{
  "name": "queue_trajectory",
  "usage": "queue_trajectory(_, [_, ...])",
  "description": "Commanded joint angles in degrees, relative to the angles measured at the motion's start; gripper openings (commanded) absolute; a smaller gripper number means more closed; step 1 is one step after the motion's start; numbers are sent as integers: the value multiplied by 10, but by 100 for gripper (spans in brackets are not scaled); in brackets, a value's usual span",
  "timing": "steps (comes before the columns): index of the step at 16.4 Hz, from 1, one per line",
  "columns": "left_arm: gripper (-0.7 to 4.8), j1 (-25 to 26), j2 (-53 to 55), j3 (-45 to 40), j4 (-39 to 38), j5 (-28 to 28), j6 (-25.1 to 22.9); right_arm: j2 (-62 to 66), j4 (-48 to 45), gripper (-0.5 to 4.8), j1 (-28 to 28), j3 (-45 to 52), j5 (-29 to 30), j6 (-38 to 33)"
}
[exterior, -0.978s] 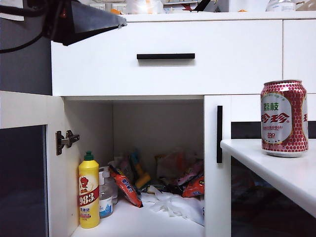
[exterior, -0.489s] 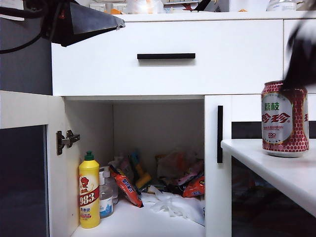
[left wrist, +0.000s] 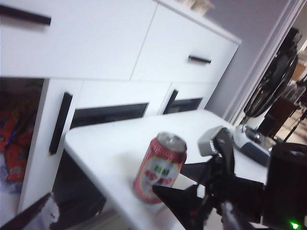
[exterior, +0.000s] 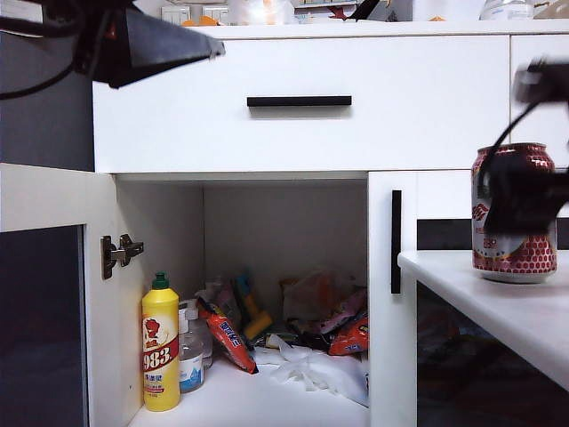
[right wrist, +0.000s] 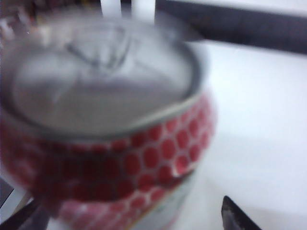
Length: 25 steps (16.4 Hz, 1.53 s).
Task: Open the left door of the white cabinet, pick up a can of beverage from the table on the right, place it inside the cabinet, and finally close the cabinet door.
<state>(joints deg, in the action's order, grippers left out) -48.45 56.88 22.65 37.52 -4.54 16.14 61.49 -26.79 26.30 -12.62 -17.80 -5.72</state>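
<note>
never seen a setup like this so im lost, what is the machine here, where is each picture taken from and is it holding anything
This is a robot with two arms, each ending in a two-finger end effector. One picture comes from a fixed camera facing the white cabinet; the other two come from cameras on the wrists.

The cabinet's left door stands open, showing a yellow bottle and snack packets inside.

On the table to the right stands a red can of beverage.

The right end effector, a dark blur in the fixed view, is at the can with fingers open, so nothing is gripped yet. The left end effector hangs open near the top left, holding nothing.
</note>
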Motion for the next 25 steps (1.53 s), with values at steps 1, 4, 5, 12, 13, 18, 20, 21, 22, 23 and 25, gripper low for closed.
queue_trajectory(1, [479, 1, -2, 2, -3, -2, -3, 87, -130, 479, -7, -2, 28, -13])
queue_trajectory(4, [479, 2, -3, 2, -14, -2, -3, 157, -229, 479, -7, -2, 28, -14])
queue_trajectory(5, [479, 3, -3, 2, -15, -2, -3, 169, -243, 479, -7, -2, 28, -14])
queue_trajectory(12, [479, 3, -3, 2, -23, -2, -3, 186, -249, 279, -7, -2, -4, -15])
queue_trajectory(13, [479, 3, -3, 2, -23, -2, -3, 186, -249, 225, -7, -2, -2, -15])
queue_trajectory(18, [479, 5, -5, 2, -25, 24, -3, 183, -283, 160, -7, -17, 82, 9])
queue_trajectory(20, [479, 15, -18, 2, -25, 22, -3, 156, -275, 160, -3, -59, 145, 9])
queue_trajectory(21, [479, 22, -31, 2, -28, 27, -3, 140, -253, 160, 3, -86, 147, 13])
queue_trajectory(22, [479, 38, -67, 2, -44, 34, -3, 118, -201, 161, 10, -145, 166, 15])
queue_trajectory(23, [479, 49, -97, 2, -74, 34, -3, 117, -157, 162, 12, -200, 187, 15])
queue_trajectory(25, [479, 57, -154, 2, -141, 40, -6, 131, -105, 162, 12, -287, 210, 25])
